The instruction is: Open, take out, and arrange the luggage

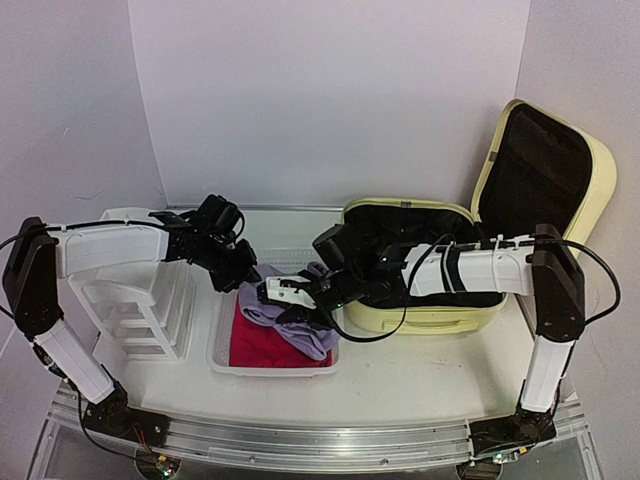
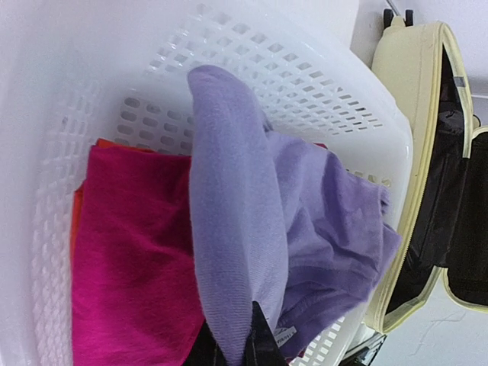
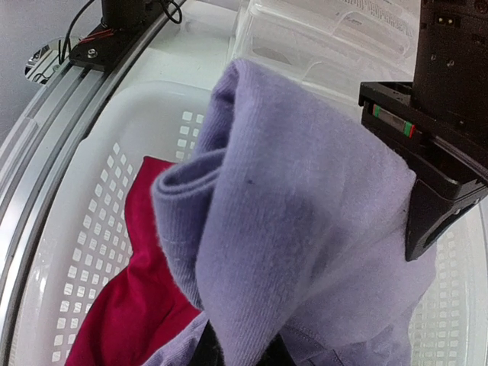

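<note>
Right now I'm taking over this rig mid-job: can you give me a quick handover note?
Left gripper: shut on the lavender knit garment over the white mesh plastic basket.
Right gripper: shut on the same garment.
Pale yellow hard-shell suitcase: open at right, lid upright.
Done: suitcase opened; a magenta cloth lies in the basket.
Left: lay the garment in the basket and release; what remains in the suitcase cannot be seen.

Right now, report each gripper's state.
Left gripper: shut on the purple cloth.
Right gripper: shut on the same purple cloth.
</note>
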Available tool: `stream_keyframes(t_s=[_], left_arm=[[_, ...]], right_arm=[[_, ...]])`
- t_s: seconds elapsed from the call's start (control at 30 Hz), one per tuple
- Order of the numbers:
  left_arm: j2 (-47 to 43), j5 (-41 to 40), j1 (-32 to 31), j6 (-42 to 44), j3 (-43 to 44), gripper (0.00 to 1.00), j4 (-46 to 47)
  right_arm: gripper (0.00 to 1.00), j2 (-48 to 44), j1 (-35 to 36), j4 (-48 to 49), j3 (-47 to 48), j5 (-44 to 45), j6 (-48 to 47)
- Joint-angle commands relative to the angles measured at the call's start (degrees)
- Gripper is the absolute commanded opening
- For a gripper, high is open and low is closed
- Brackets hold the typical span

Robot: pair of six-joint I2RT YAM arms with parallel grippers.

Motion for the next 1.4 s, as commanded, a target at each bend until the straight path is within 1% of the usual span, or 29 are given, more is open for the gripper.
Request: stream_keyframes(t_s=[0.0, 0.13, 0.23, 0.3, 0.37, 0.43, 0.5, 0.57, 0.7, 0.73, 0.83, 1.0, 1.1, 1.17, 1.2, 1.27, 1.3, 1.37], left_arm=[[-6.3, -5.4, 1.0, 1.9, -2.2, 0.01, 0.7], [-8.5, -6.8, 1.1, 1.8, -4.8, 0.01, 0.7], [-7.9, -5.5, 1.0, 2.0, -5.3, 0.02, 1.1], [-7.1, -5.1, 1.0, 2.7, -4.8, 0.05, 1.1], [-6.6, -4.9, 1.0, 3.6, -4.4, 0.12, 1.1], [-6.8, -4.7, 1.0, 5.0, -4.5, 0.22, 0.8], [-8.0, -4.6, 1.0, 6.8, -5.3, 0.35, 0.6], [-9.8, -4.4, 1.0, 8.4, -6.5, 0.52, 0.6], [-16.0, -4.1, 0.8, 11.9, -9.2, 0.75, 0.1], [-17.0, -3.6, 0.8, 12.9, -9.4, 0.79, -0.4], [-21.7, -1.3, 0.8, 15.5, -9.0, 0.84, -3.9], [-29.3, 0.4, 0.8, 17.8, -8.6, 0.85, -5.9], [-31.4, 1.0, 0.8, 19.9, -6.4, 0.85, -8.0], [-32.4, 0.9, 0.8, 20.7, -5.6, 0.84, -8.9], [-32.9, 0.6, 0.8, 20.9, -5.5, 0.84, -9.0], [-33.3, 0.9, 0.8, 21.5, -5.3, 0.84, -9.1], [-33.2, 1.3, 0.8, 21.9, -5.2, 0.84, -9.1], [-32.7, 2.3, 0.8, 22.6, -5.0, 0.84, -9.1]], right_arm=[[0.00, 1.9, 0.2, -3.3, 4.2, -3.2, -1.4], [0.00, 3.3, 0.2, -8.1, 7.0, -4.7, -2.7], [0.00, 4.0, 0.2, -10.9, 8.5, -5.4, -3.3], [0.00, 4.2, 0.2, -11.6, 8.8, -5.8, -3.3], [0.00, 4.6, 0.1, -12.2, 9.2, -6.4, -2.9], [0.00, 5.3, 0.2, -12.8, 10.0, -7.3, -2.2], [0.00, 6.1, 0.2, -13.6, 10.9, -7.9, -1.4], [0.00, 6.7, 0.3, -13.9, 11.2, -8.7, -1.0], [0.00, 8.1, 0.4, -14.8, 12.2, -9.8, 0.1], [0.00, 8.4, 0.5, -15.2, 12.5, -9.9, 0.5], [0.01, 9.3, 1.1, -15.8, 13.9, -9.7, 2.8], [0.06, 12.9, 2.7, -15.8, 17.0, -8.4, 9.4], [0.13, 14.5, 3.3, -15.8, 18.0, -8.1, 13.8], [0.19, 14.3, 3.7, -15.8, 17.7, -5.6, 15.9], [0.25, 13.8, 3.7, -15.9, 17.7, -4.1, 17.3], [0.42, 12.3, 3.7, -16.3, 18.3, -0.3, 20.2], [0.49, 11.5, 3.7, -17.2, 19.0, 1.0, 21.8], [0.57, 9.0, 3.7, -18.7, 19.8, 2.2, 25.1]])
